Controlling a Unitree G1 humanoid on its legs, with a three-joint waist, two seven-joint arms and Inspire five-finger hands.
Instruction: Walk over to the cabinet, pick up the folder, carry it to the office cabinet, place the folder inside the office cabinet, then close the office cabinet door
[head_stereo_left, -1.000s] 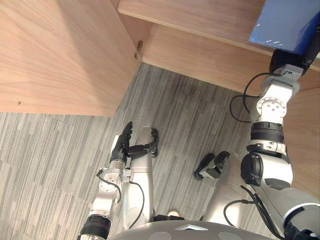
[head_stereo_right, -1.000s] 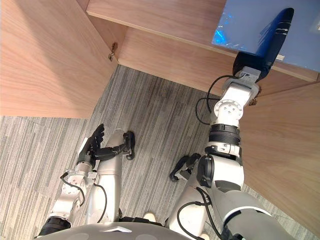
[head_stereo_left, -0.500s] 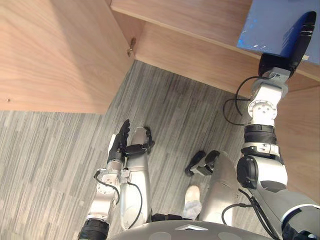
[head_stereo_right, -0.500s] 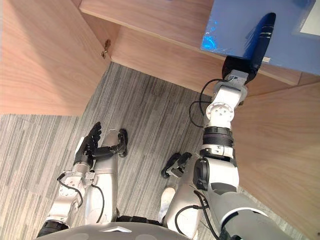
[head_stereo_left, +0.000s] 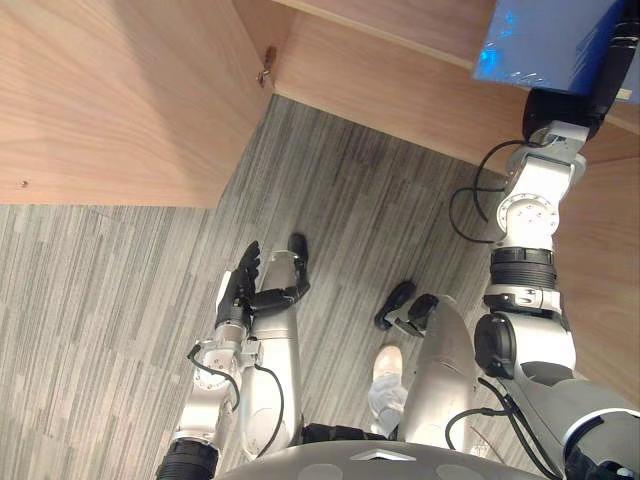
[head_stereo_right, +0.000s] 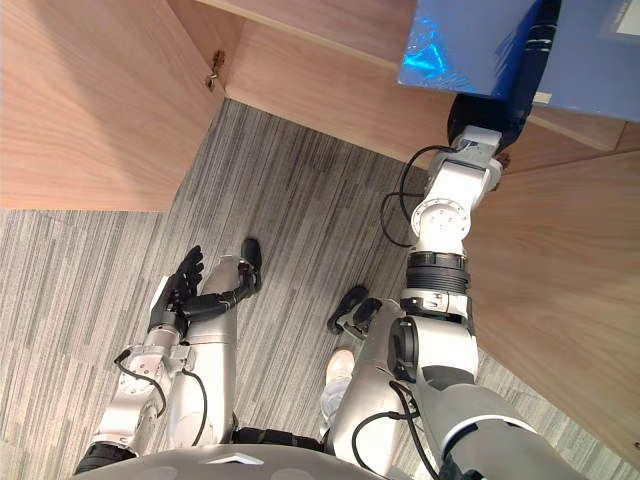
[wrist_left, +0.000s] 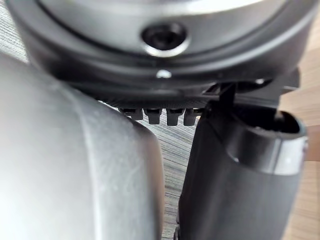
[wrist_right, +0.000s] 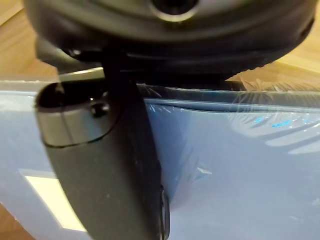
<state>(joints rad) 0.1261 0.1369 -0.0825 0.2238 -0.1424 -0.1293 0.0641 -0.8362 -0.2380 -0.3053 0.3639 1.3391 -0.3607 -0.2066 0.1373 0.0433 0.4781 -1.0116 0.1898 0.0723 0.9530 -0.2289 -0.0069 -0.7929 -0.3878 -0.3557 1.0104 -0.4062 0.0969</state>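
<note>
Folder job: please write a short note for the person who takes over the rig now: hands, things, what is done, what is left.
Right hand: shut on the blue folder, held at the office cabinet's open front, over its shelf.
Left hand: open, idle, low at the side.
Cabinet door: open.
Done: folder picked up and brought to the cabinet.
Left: set it inside, let go, close the door.
</note>
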